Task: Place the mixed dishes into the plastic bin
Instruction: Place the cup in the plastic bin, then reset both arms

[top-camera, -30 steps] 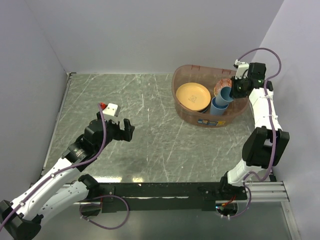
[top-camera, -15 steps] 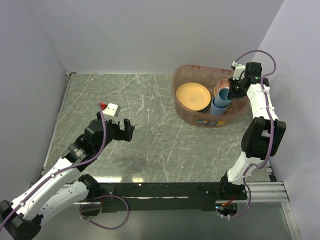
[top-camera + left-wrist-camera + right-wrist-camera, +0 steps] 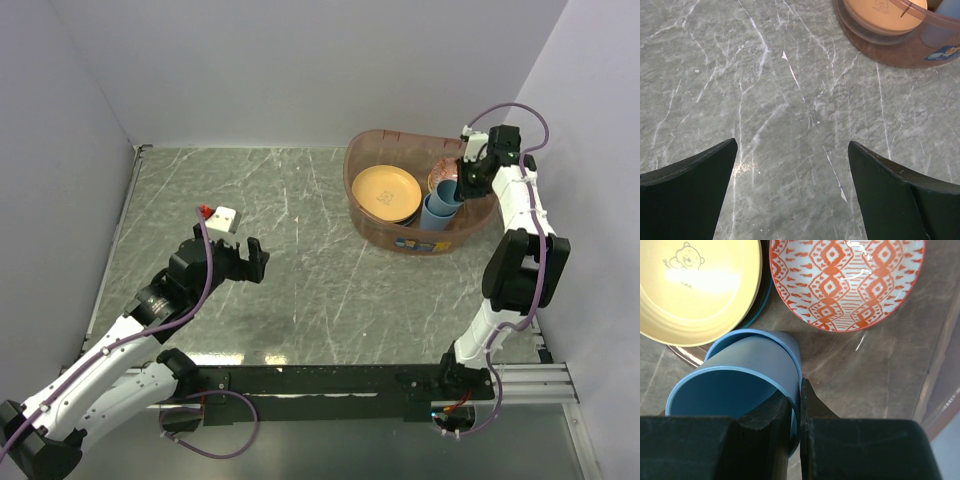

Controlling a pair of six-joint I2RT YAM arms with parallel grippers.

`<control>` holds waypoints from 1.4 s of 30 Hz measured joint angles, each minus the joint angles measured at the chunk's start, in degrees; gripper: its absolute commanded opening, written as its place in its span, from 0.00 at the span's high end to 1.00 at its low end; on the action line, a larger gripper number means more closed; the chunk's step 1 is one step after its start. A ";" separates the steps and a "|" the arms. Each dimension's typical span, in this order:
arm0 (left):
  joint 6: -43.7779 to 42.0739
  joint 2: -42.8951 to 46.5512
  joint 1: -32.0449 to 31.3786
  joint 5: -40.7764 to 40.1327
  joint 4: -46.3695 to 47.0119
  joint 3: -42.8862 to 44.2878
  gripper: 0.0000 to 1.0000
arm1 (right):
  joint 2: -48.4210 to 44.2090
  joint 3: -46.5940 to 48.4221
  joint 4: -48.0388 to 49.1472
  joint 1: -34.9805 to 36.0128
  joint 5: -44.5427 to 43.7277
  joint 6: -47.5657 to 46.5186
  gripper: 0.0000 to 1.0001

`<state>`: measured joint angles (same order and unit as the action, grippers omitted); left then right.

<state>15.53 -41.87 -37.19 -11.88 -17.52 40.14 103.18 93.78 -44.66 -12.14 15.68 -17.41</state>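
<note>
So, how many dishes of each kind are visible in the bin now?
Plates: 1, the yellow-orange plate
Bowls: 1, the red-patterned bowl
Cups: 2, the light blue cups
Total: 4 clearly visible in the plastic bin; a dark edge under the plate may be another dish.

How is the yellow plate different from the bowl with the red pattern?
The yellow plate is one plain colour with a tiny bear drawing, while the red bowl is white and covered in red diamond shapes. A blue edge peeks out from under the plate, so it lies on something; nothing shows under the bowl. Both are round, face up, and sit in the bin.
</note>
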 measured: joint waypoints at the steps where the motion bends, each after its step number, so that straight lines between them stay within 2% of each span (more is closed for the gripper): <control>1: 0.00 0.00 0.00 0.00 0.00 0.00 0.01 | 0.31 0.00 -0.09 0.00 0.02 -0.02 0.91; 8: 0.00 -0.02 0.00 0.00 -0.02 0.00 0.01 | 1.66 0.00 -0.61 0.00 0.07 -0.22 0.86; 11: 0.00 -0.02 0.00 0.00 -0.02 0.00 0.01 | 1.66 0.00 -0.66 0.00 0.22 -0.26 0.81; 16: -0.02 -0.02 0.00 0.00 -0.02 0.00 0.01 | 1.66 0.04 -0.92 0.00 0.35 -0.48 0.66; 17: -0.02 -0.02 0.00 0.00 -0.02 0.00 0.01 | 1.66 0.04 -1.07 0.00 0.37 -0.55 0.57; 20: -0.02 -0.02 0.00 0.00 -0.02 0.00 0.01 | 1.66 0.11 -1.55 0.00 0.42 -0.98 0.45; 23: -0.02 -0.02 0.00 0.00 -0.02 0.00 0.01 | 1.64 0.61 -2.29 0.00 0.44 -1.57 0.41; 31: 0.00 0.07 0.00 0.00 -0.02 0.00 0.01 | -1.42 1.36 -3.28 0.00 0.44 -2.62 0.40; 34: 0.02 0.31 0.00 -0.02 -0.04 0.00 0.01 | -3.69 1.49 -3.58 0.00 0.72 -2.60 0.36; 38: 0.07 1.42 0.00 -0.07 -0.46 0.00 0.01 | -8.37 1.14 -3.50 -0.02 2.40 -2.43 0.26; 42: 0.26 3.13 0.00 -0.31 -0.44 0.00 0.01 | -17.55 -5.53 -0.55 -0.02 5.31 -1.29 0.20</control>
<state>15.79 -38.74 -37.19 -12.19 -17.96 40.14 85.62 88.25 -45.21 -12.16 20.99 -18.70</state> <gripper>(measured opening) 0.994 0.769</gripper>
